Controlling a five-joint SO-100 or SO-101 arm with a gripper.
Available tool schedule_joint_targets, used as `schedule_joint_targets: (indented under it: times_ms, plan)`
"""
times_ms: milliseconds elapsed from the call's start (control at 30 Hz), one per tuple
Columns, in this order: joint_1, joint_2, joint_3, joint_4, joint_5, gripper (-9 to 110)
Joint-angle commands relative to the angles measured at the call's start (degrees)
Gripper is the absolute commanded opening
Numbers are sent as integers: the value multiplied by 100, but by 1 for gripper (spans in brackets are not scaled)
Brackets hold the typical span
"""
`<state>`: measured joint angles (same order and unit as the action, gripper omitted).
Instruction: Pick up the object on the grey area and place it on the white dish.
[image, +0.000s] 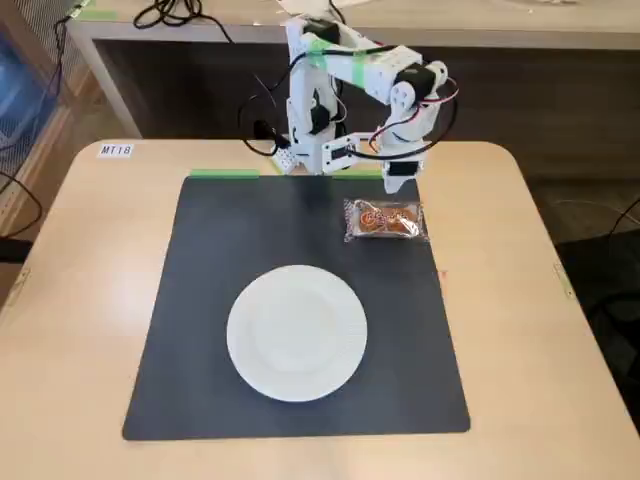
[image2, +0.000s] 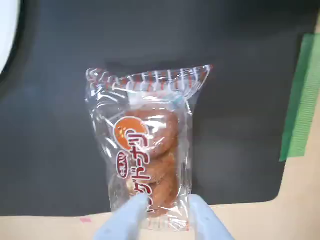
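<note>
The wrapped brown pastry (image: 386, 221) lies flat on the dark grey mat (image: 240, 235) near its far right corner. The white plate (image: 297, 332) sits on the mat's middle, nearer the front, apart from the pastry. My gripper (image: 402, 186) hangs just behind the pastry, pointing down. In the wrist view the pastry (image2: 147, 150) fills the middle on the mat (image2: 50, 125). My gripper (image2: 166, 201) is open, with its two pale fingertips (image2: 131, 217) on either side of the wrapper's near end. A sliver of the plate (image2: 5, 30) shows at the top left.
The arm's base (image: 315, 130) stands at the table's far edge. Green tape (image: 225, 174) marks the mat's far edge; it also shows in the wrist view (image2: 300, 105). A label (image: 115, 150) is stuck at the table's far left. Cables lie behind the table.
</note>
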<state>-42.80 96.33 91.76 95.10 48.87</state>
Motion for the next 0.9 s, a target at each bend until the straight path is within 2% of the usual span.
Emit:
schedule_joint_targets:
  times_ms: [0, 67, 167, 233, 333, 600, 867]
  plan:
    - [-167, -79, -246, 158, 290, 27]
    - [-264, -202, -229, 185, 413, 26]
    - [-475, -229, -220, 176, 334, 45]
    - [-598, -158, -220, 176, 378, 51]
    - [-738, -132, -220, 149, 536, 50]
    - [-729, -721, -220, -53, 729, 37]
    - [-659, -1195, -220, -527, 492, 44]
